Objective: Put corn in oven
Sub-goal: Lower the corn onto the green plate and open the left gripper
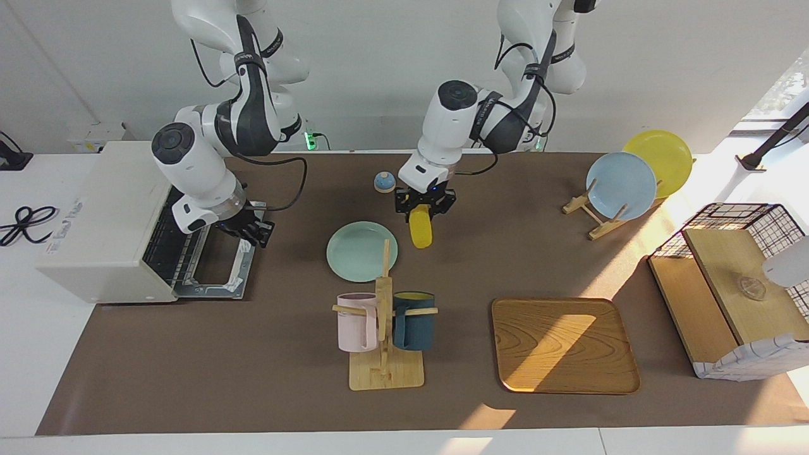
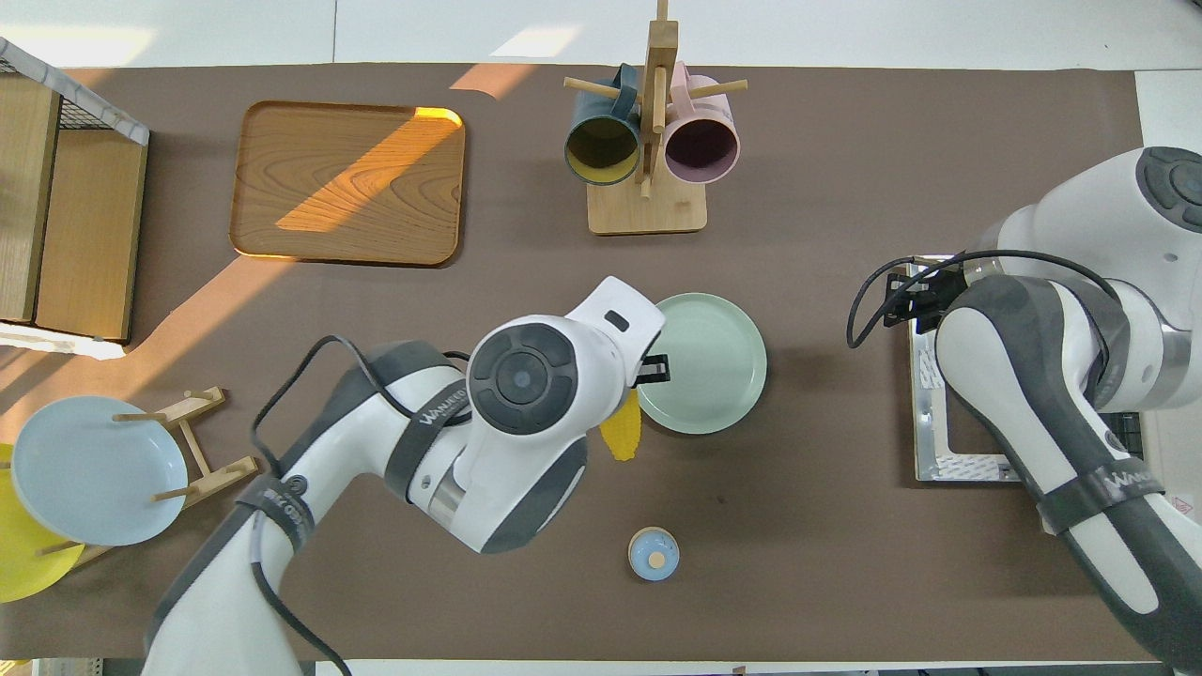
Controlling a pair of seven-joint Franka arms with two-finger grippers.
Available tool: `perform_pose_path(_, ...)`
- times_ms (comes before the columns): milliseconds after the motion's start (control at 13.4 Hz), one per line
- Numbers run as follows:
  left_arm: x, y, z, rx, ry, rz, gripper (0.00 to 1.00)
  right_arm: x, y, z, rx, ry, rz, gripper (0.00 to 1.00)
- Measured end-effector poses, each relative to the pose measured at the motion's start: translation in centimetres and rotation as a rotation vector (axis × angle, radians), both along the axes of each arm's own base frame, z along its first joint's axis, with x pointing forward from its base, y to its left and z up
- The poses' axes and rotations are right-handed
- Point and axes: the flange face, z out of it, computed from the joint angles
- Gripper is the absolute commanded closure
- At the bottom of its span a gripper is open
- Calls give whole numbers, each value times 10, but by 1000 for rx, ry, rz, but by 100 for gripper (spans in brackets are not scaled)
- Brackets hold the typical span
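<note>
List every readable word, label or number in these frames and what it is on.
"WANUO", roughly, partly legible: band on the left arm, overhead view.
Similar lettering on the right arm: not legible.
Print on the oven top: not legible.
Nothing else carries text.

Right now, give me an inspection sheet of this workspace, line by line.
Surface: brown mat over a white table, sunlit toward the left arm's end.
Job's things: corn in the left gripper, beside the green plate; oven at the right arm's end, door dropped open.
Clutter: mug rack with two mugs, wooden tray, plate stand with a blue and a yellow plate, wire-and-wood basket, small blue knob.
Grippers: left gripper shut on the corn; right gripper over the oven door, holding nothing.
Cables: black cable looping off the right arm; cord beside the oven.
Surroundings: white wall, window light.
</note>
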Motion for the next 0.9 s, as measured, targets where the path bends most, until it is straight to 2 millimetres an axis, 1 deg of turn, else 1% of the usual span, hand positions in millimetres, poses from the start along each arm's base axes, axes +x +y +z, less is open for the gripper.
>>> perform_pose_path(75,-6,-16,-14,-11,-1,11,100,0,0,0,0,-2,0,17)
perform_pose_path(225,-9,-45,-34,-22,7,26,100,1,0,0,0,-9,1,16)
perform_pose_path(374,-3,-64,-46,-44,-3,36,100,1,0,0,0,-9,3,16)
perform_pose_path(524,5,-69,-55,-64,-20,44,100,1,1,-1,0,-8,4,16)
perform_pose_path(599,7,-69,-60,-72,-29,49,100,2,1,-1,0,-10,5,12)
perform_pose_path(674,8,-70,-62,-79,-36,51,100,2,2,-1,0,-14,5,10)
perform_pose_path(899,11,-72,-63,-104,-60,55,100,2,3,-1,0,-15,7,9)
